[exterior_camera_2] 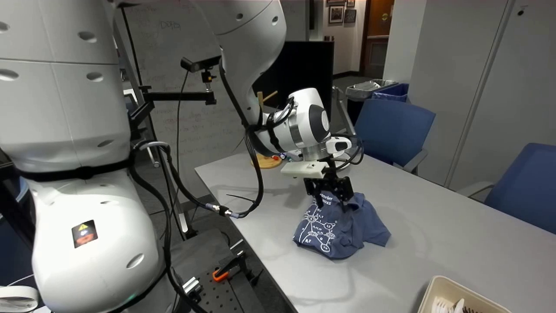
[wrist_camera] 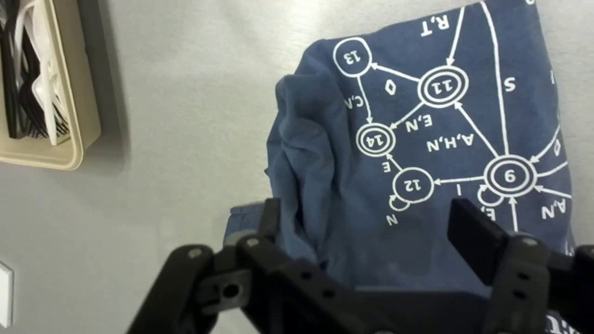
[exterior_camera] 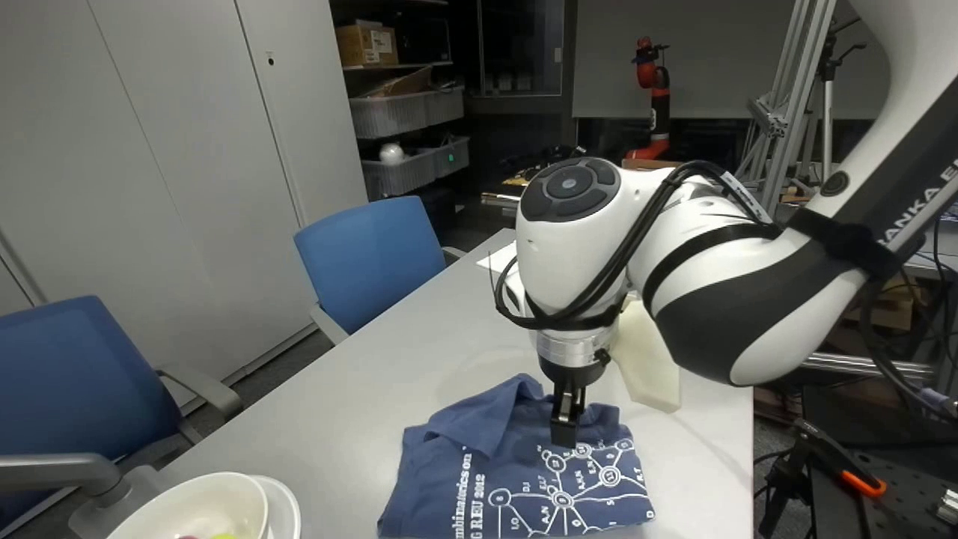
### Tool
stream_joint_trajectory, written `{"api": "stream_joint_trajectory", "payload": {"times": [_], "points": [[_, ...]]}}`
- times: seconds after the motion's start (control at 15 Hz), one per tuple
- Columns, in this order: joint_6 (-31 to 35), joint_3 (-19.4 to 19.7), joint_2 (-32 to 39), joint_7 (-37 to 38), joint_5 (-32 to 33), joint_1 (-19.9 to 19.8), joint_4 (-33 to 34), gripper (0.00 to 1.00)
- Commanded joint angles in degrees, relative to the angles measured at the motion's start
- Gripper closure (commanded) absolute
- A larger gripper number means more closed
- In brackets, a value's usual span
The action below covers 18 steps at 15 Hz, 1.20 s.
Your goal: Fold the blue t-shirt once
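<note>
In an exterior view the blue t-shirt lies rumpled on the worktop, nearer the right edge than the left. The frame crops its near margin along with the worktop's near edge. The gripper points down above the cloth, side-on, one finger hiding the other; whether it touches, I cannot tell. White lettering runs up the frame, on the shirt's left side, its start cut off. The visible cloth spreads longer across than up, but foreshortening leaves its long axis uncertain. A white bowl by the left edge is cropped.

In an exterior view the shirt sits nearer the worktop's left edge, its far part hidden behind the gripper. A loose flap points lower right, away from that edge. A cream tray is cut off below.

In the wrist view the fingers stand wide apart, the shirt beneath and between them, its lower part covered by the gripper. The lettering shows upside down, and thick folds run up and down the left side. The neck cannot be picked out, so where it points is unclear. The tray of cutlery is cropped, and a pale corner at the left margin shows too little to name.
</note>
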<state>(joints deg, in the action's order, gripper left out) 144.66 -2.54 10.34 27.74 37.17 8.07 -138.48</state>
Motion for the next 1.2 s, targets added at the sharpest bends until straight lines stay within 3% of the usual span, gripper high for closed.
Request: {"api": "stream_joint_trajectory", "payload": {"times": [0.0,0.27,1.13], "points": [[1.01,-0.21,-0.77,0.46,0.98,1.81,0.41,0.0],[3.76,-0.48,1.33,-0.45,1.01,2.58,2.03,0.0],[2.57,4.04,14.0,4.18,14.65,5.97,13.94,0.0]]}}
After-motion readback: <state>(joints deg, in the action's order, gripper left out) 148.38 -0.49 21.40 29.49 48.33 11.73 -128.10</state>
